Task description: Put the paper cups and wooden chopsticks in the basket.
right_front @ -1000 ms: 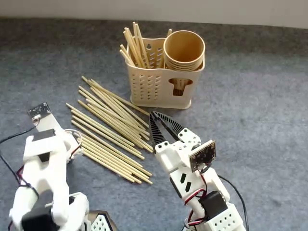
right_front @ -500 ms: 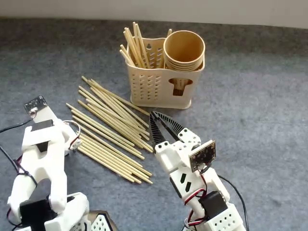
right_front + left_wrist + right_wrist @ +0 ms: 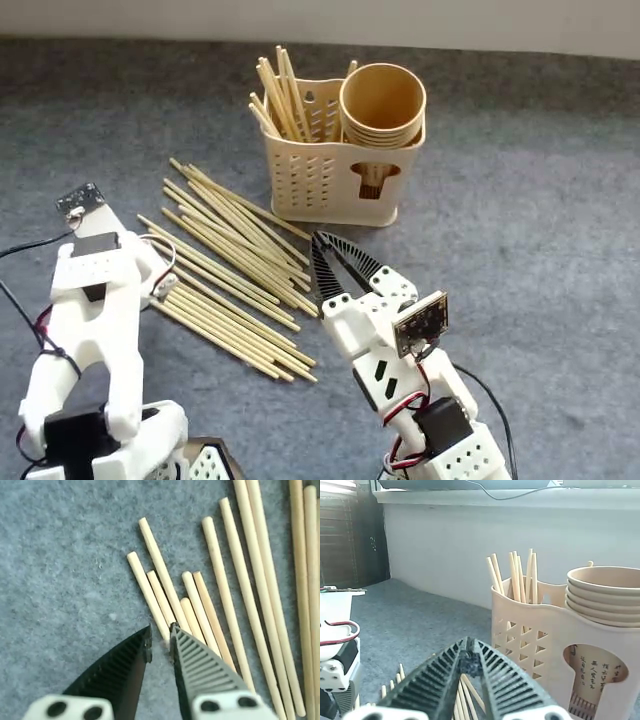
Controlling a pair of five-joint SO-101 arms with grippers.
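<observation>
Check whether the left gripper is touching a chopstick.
Cannot tell. In the left wrist view the left gripper straddles one chopstick end, but pressing or hovering above is unclear.

We cannot see the lower parts of the chopsticks (image 3: 282, 100) standing in the basket (image 3: 310, 185); its wall hides them. A picture edge cuts the paper cups (image 3: 602, 595) and the loose chopsticks (image 3: 201, 611).

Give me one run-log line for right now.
left gripper: jaws open at loose chopsticks | right gripper: jaws shut, empty | cups, some chopsticks: in basket
</observation>
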